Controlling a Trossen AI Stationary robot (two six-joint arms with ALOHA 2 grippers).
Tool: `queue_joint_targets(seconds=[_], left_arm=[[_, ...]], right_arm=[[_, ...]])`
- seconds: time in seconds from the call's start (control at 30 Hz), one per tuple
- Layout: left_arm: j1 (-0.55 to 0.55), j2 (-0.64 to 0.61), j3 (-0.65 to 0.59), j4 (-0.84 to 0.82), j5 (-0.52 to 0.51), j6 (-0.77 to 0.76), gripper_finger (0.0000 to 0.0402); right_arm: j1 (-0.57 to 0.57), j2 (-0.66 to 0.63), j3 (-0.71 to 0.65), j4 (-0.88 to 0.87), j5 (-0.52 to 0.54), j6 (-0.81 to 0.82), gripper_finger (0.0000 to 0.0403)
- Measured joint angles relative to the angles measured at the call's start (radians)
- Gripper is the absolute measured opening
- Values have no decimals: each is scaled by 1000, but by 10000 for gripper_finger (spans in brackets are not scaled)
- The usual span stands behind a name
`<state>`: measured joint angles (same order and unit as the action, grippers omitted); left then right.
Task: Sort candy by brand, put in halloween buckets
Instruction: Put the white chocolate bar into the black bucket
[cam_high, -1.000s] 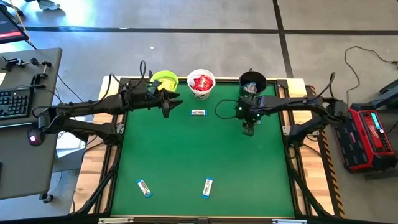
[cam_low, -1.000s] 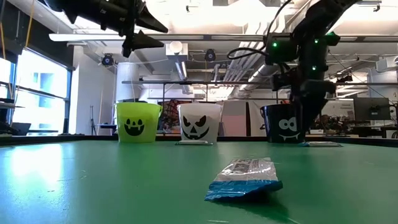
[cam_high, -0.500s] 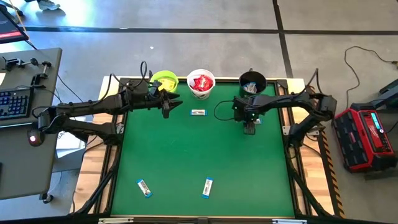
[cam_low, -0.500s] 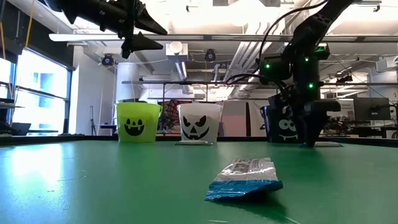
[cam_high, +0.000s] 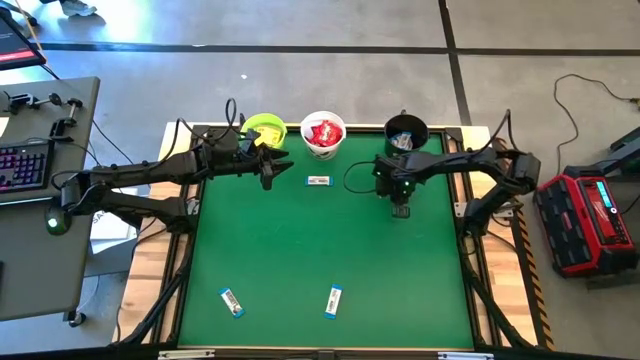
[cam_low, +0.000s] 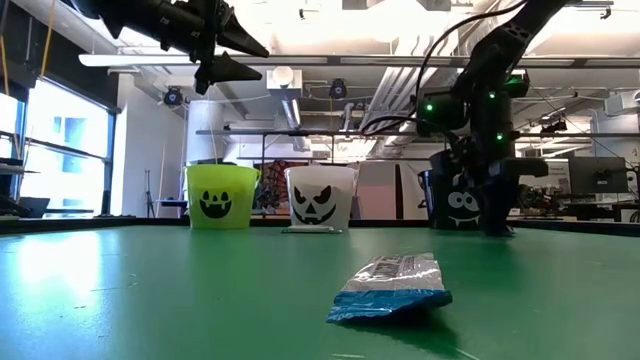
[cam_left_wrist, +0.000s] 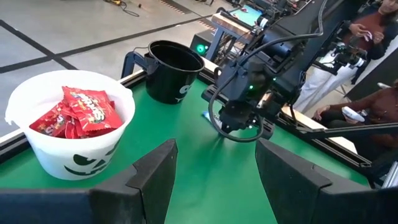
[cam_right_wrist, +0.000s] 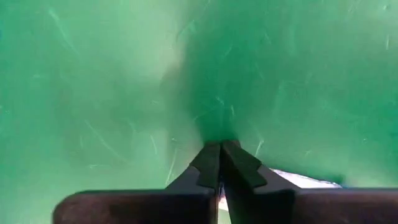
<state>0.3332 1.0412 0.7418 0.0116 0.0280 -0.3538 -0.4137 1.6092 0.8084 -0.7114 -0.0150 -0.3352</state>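
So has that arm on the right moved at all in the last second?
Yes. In the low view the right gripper has come down slightly toward the table, judged against the black bucket. Its fingers are shut, tips at the green table.

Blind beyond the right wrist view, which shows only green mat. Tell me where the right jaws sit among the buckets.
Observer: Right jaws are shut, down at the green table mat, just in front of the small round black plastic bucket.
Operator: Report that bucket's contents.
Observer: Blue-and-white wrapped bars lie inside it.
Operator: Give me the left arm.
Observer: Left jaws hang open, raised beside the lime green plastic bucket.
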Motion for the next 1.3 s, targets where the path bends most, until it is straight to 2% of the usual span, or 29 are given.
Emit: queue_joint_targets(seconds=[0.2,0.33,0.43,0.63,0.9,1.1,1.3], left_arm=[[0,0,0,0,0,0,211],[0,0,0,-1,0,7,211],[0,0,0,-1,0,8,211],[0,0,0,-9,0,8,211],[0,0,0,-10,1,9,211],[0,0,0,-9,1,8,211],[0,0,0,-9,1,8,211]], right_arm=[[-7,-32,54,-11,-25,72,0],[-32,-74,74,-11,-83,134,0],[-47,-120,90,-9,-124,187,0],[-60,-225,114,-5,-136,286,0],[-125,-316,198,-9,-70,386,0],[-209,-320,310,-10,-6,382,0],[-343,-320,396,-17,42,334,0]])
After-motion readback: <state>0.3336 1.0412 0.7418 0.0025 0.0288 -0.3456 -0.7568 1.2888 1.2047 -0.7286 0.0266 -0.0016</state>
